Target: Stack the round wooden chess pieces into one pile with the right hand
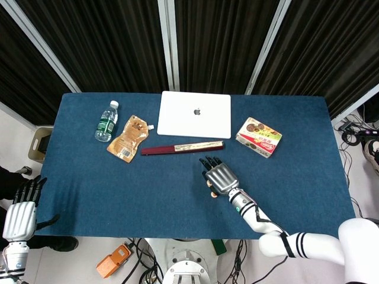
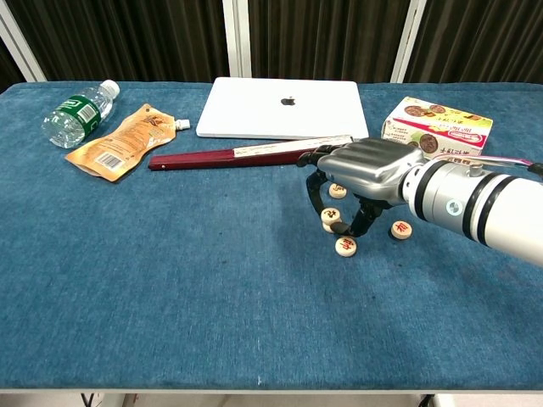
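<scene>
Several round wooden chess pieces lie on the blue table (image 2: 170, 280). My right hand (image 2: 361, 174) hovers over them, palm down, fingers curled downward. Its thumb and a finger pinch one chess piece (image 2: 331, 217), which sits on top of another piece. Loose pieces lie at the front (image 2: 345, 247), to the right (image 2: 401, 229) and under the hand (image 2: 338, 191). In the head view the right hand (image 1: 219, 177) hides most pieces; one piece (image 1: 213, 193) shows at its near edge. My left hand (image 1: 21, 216) hangs open off the table's left side, holding nothing.
Behind the pieces lies a dark red folded fan (image 2: 246, 154), then a white laptop (image 2: 280, 106). A biscuit box (image 2: 437, 125) sits at the right rear. A water bottle (image 2: 78, 112) and an orange pouch (image 2: 123, 142) lie at the left rear.
</scene>
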Motion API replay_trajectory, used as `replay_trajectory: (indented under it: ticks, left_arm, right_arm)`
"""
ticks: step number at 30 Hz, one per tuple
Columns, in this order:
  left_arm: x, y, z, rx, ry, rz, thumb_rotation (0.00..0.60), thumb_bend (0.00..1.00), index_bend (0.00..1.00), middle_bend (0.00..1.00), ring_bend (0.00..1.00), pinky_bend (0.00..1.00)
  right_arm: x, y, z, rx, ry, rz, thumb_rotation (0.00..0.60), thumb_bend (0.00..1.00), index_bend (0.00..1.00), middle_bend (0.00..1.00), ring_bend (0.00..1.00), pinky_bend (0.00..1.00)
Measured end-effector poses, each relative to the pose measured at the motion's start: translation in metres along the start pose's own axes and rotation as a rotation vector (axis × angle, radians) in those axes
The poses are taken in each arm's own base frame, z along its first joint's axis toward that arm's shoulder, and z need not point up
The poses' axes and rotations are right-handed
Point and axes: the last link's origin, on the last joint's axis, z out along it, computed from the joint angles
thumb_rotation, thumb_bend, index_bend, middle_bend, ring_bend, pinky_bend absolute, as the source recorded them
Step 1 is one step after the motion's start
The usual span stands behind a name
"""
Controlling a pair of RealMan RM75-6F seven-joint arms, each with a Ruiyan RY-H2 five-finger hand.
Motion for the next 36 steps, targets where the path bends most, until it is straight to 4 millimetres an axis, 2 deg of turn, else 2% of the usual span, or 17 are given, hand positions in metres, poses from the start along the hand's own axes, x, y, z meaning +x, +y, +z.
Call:
replay_trajectory:
  ticks: [15, 22, 23, 27, 28, 31, 36]
  left_arm:
    - [-0.002, -0.001, 0.001, 0.002, -0.002, -0.002, 0.600, 0.05, 0.09, 0.01, 0.00, 0.00]
    - [-0.001, -0.002, -0.001, 0.006, -0.002, -0.002, 0.600, 0.05, 0.09, 0.01, 0.00, 0.00]
    - [-0.001, -0.003, -0.001, 0.007, -0.002, -0.003, 0.600, 0.05, 0.09, 0.01, 0.00, 0.00]
    - [-0.002, -0.002, 0.000, 0.004, -0.002, -0.004, 0.600, 0.05, 0.09, 0.01, 0.00, 0.00]
    - [-0.002, -0.001, 0.000, 0.002, -0.002, -0.005, 0.600, 0.05, 0.09, 0.01, 0.00, 0.00]
    - [-0.002, 0.000, 0.000, -0.004, -0.003, -0.004, 0.600, 0.05, 0.09, 0.01, 0.00, 0.00]
    - [-0.001, 0.001, 0.000, -0.005, 0.002, -0.002, 0.600, 0.05, 0.09, 0.01, 0.00, 0.00]
  right_arm:
    - [-0.001, 0.000, -0.005, 0.002, 0.004, -0.009, 0.600, 0.52, 0.45, 0.10, 0.06, 0.15]
    - [0.006, 0.001, -0.014, 0.010, 0.041, 0.003, 0.600, 0.52, 0.45, 0.10, 0.06, 0.15]
    - [0.008, 0.001, -0.016, 0.013, 0.049, 0.000, 0.600, 0.51, 0.45, 0.10, 0.06, 0.15]
    - [0.010, 0.004, -0.032, 0.039, 0.073, -0.033, 0.600, 0.34, 0.48, 0.10, 0.05, 0.15]
    - [0.008, 0.004, -0.037, 0.050, 0.071, -0.049, 0.600, 0.33, 0.48, 0.10, 0.04, 0.14]
    - [0.002, 0.004, -0.048, 0.077, 0.063, -0.088, 0.600, 0.32, 0.48, 0.09, 0.01, 0.11]
    - [-0.003, 0.003, -0.052, 0.117, 0.078, -0.167, 0.600, 0.32, 0.48, 0.06, 0.00, 0.09]
